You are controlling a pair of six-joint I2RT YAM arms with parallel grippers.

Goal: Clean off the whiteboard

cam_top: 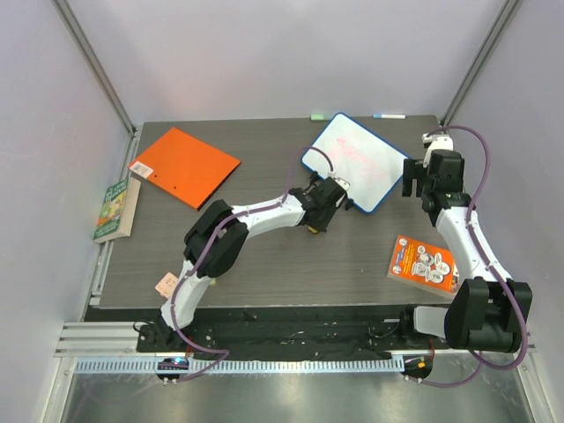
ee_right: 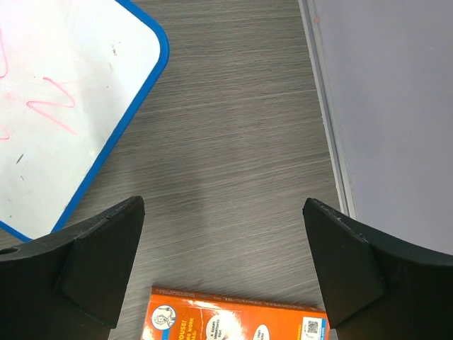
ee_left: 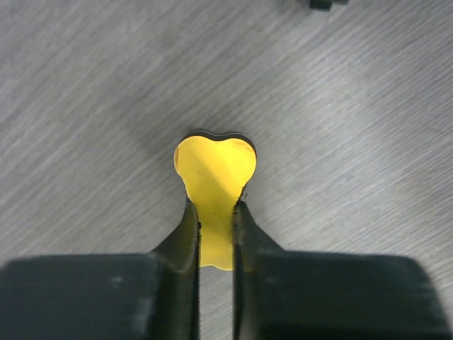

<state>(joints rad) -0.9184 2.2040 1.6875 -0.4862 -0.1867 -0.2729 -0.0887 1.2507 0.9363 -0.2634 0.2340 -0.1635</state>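
Note:
The whiteboard, white with a blue rim and faint red marks, lies tilted at the back right of the table. Its corner with red strokes shows in the right wrist view. My left gripper sits just off the board's near-left edge, over bare table. It is shut on a small flat yellow piece that sticks out past the fingertips of the left gripper. My right gripper is wide open and empty, just right of the board; in its own view the right gripper hangs over bare table.
An orange folder lies at the back left, with a green book at the left edge. An orange booklet lies near the right arm and also shows in the right wrist view. A marker lies at the back edge.

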